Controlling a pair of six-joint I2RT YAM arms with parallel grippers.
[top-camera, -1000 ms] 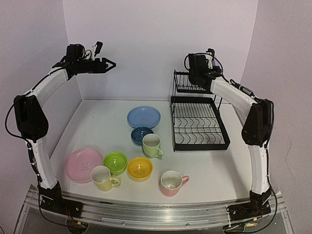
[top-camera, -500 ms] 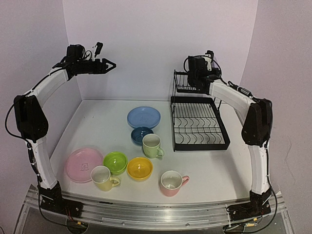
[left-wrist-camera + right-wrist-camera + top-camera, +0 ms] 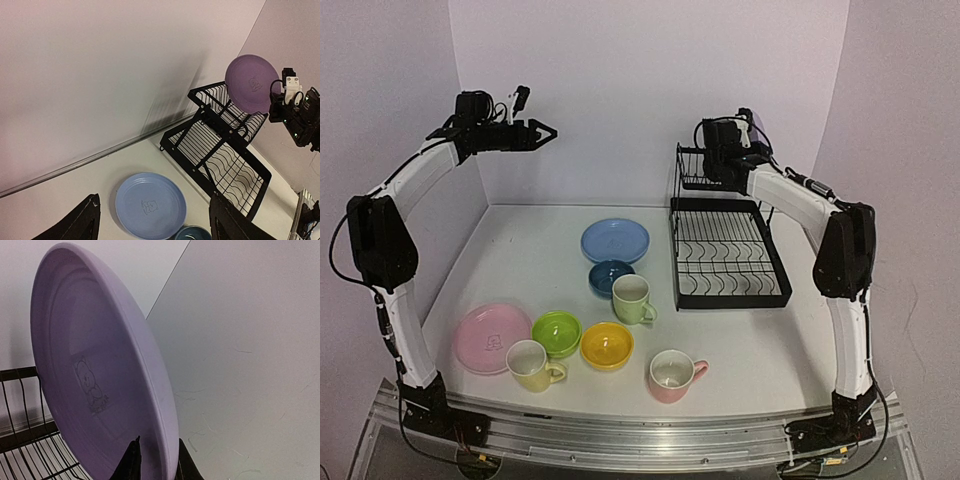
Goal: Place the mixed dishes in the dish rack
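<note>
A lilac plate (image 3: 100,390) stands on edge in the upper shelf of the black dish rack (image 3: 730,255); it also shows in the left wrist view (image 3: 252,82). My right gripper (image 3: 158,450) has a finger on each side of its rim, and contact is unclear. My left gripper (image 3: 548,132) hangs open and empty, high by the back-left wall. On the table lie a blue plate (image 3: 615,240), dark blue bowl (image 3: 611,276), pale green mug (image 3: 632,298), pink plate (image 3: 492,338), green bowl (image 3: 557,333), yellow bowl (image 3: 607,345), yellow mug (image 3: 530,364) and pink mug (image 3: 672,374).
The rack's lower tray (image 3: 725,290) holds nothing. Walls close in the table at the back and on both sides, and the rack stands near the right wall.
The right wrist has shifted slightly down and left at the upper shelf. The left arm and the dishes on the table have not moved.
</note>
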